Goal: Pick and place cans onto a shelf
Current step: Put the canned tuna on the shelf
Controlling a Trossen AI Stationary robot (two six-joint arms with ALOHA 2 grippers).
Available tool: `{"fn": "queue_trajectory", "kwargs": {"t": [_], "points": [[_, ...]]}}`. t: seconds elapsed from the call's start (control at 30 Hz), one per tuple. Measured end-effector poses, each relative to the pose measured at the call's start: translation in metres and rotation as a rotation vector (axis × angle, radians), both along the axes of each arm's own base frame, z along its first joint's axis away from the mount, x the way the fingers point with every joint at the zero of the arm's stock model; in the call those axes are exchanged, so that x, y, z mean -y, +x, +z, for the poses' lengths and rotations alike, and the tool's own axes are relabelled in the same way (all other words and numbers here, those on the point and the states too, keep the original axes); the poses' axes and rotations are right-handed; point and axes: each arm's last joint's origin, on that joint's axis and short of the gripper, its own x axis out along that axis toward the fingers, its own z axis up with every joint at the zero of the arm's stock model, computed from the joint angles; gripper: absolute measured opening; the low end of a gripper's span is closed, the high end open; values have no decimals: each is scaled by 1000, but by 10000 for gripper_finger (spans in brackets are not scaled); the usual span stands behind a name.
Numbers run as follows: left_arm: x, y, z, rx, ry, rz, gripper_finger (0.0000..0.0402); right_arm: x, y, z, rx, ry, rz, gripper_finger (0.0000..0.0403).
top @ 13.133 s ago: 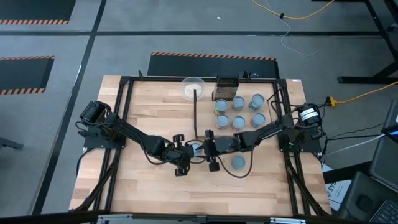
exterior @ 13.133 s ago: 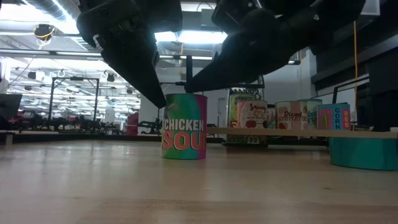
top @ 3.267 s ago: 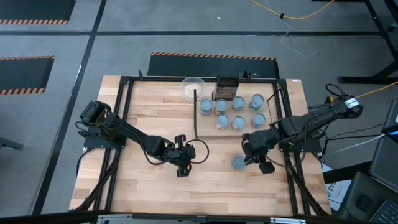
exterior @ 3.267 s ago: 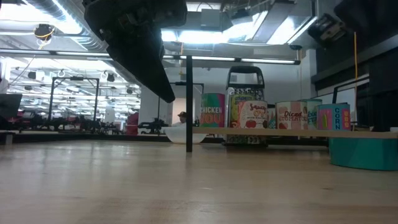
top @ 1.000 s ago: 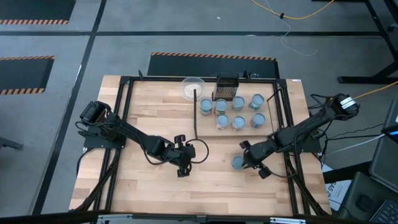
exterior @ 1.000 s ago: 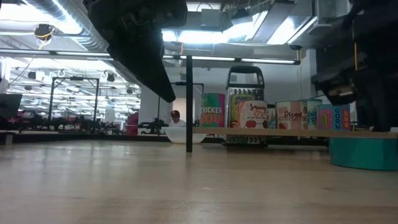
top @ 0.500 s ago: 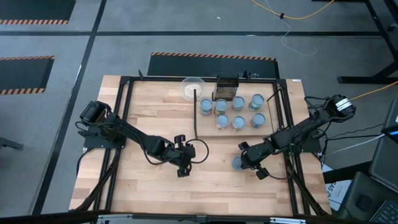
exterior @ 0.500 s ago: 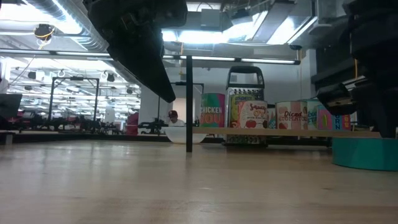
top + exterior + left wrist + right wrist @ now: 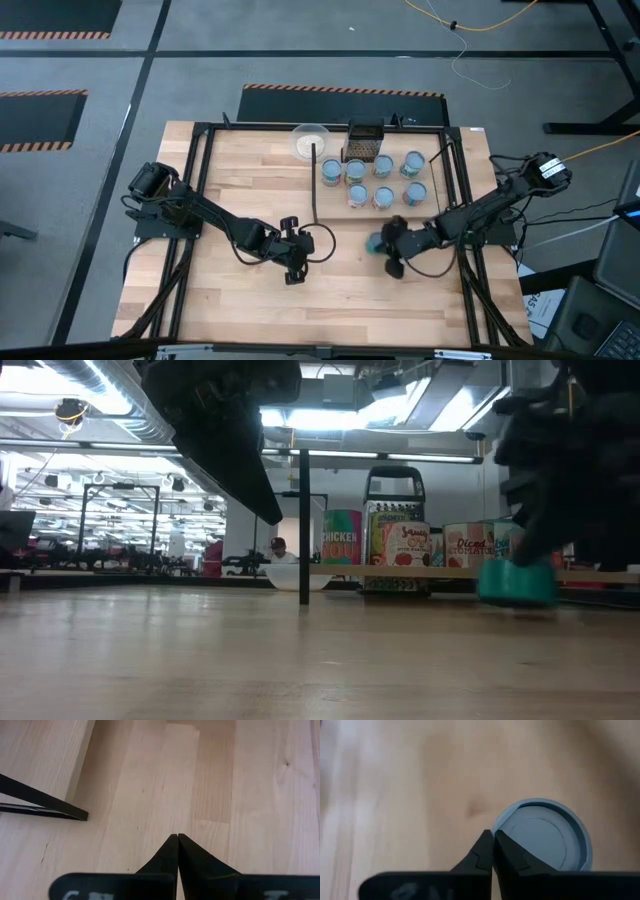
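Observation:
A teal can [image 9: 375, 243] with a pale blue top [image 9: 542, 837] hangs tilted from the tips of my shut right gripper [image 9: 493, 834], which slants down near the table's middle right [image 9: 389, 252]. It shows blurred in the low view [image 9: 515, 582]. Several other cans [image 9: 383, 180] stand on the shelf [image 9: 450, 571], a pale board at the far middle behind a thin black bar [image 9: 315, 185]. Left of them my left gripper [image 9: 173, 836] hangs shut over bare wood [image 9: 298, 250]. My right gripper has the teal can's rim between its shut fingers. The fingertips grip the teal can's upper rim [image 9: 496, 826], slanting down from the table's right side. The can hangs tilted above the table.
A whitish bowl [image 9: 310, 140] and a dark grater [image 9: 366, 140] stand at the far edge by the shelf. A black frame [image 9: 200, 180] runs along the table's sides. Bare wood lies in the near half [image 9: 330, 300].
My right gripper has rolled about its own line, shut, and shifted toward the table's left. The teal can, which stood between its fingers, has been carried toward the left and far edges, tilted, its rim now between the shut fingers.

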Motion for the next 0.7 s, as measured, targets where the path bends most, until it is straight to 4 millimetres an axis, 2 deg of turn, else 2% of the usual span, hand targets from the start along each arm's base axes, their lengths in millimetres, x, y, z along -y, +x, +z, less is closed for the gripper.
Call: {"fn": "queue_trajectory", "kwargs": {"t": [0.1,0.2,0.47,0.7], "points": [[0,0,0,1,3,2,0,2,2,2,33,43,-178,7],[0,0,0,1,4,1,0,3,0,1,19,97,-251,10],[0,0,0,0,8,-4,0,3,-3,-2,-35,121,-250,17],[0,0,0,0,7,-4,0,3,-3,-2,-34,105,-231,66]]}}
